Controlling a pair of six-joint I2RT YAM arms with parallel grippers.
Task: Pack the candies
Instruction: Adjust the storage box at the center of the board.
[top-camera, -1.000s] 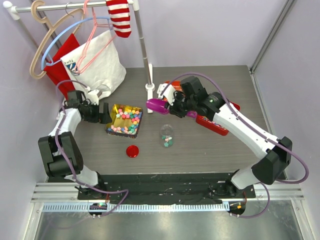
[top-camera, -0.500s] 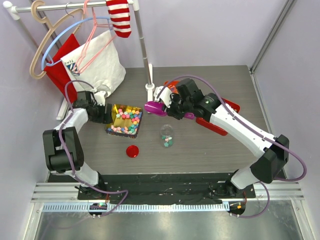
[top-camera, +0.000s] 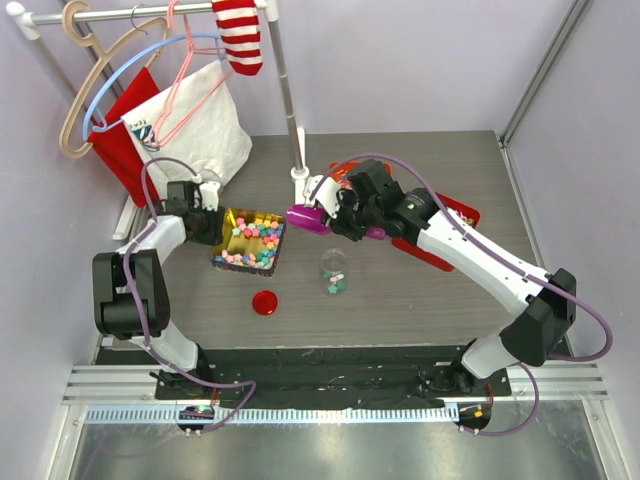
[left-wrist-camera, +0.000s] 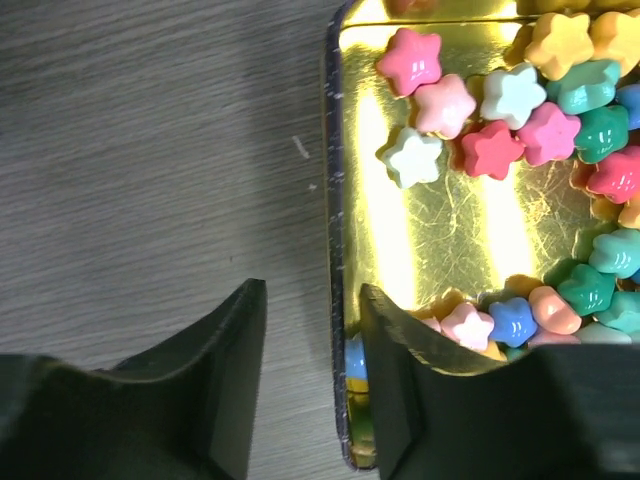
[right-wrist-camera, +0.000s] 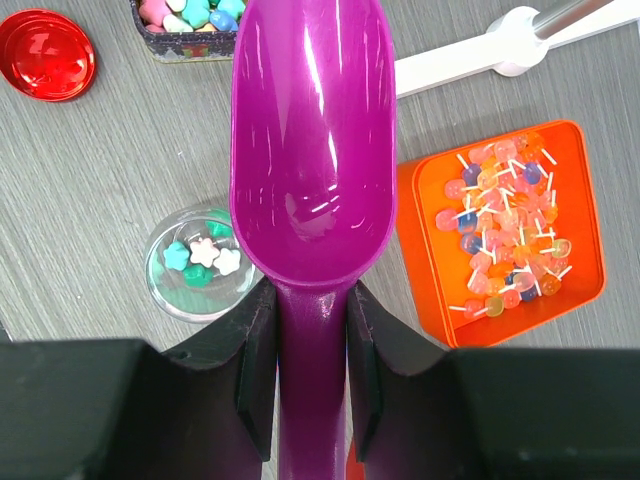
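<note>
Candies (left-wrist-camera: 490, 150), star-shaped and pastel, fill a gold tin (left-wrist-camera: 440, 240) lying toward the tabletop's (left-wrist-camera: 150, 150) left edge. A few more sit in a clear jar (right-wrist-camera: 160, 295) nearer the near edge. Left claw (left-wrist-camera: 312, 300) is spread, one finger inside the tin and one outside, with the tin's wall between them. Right claw (right-wrist-camera: 308, 330) pinches the handle of an empty purple scoop (right-wrist-camera: 310, 150), whose bowl lies between the gold tin and an orange tin (right-wrist-camera: 430, 300). A red lid (right-wrist-camera: 45, 55) lies near the jar.
</note>
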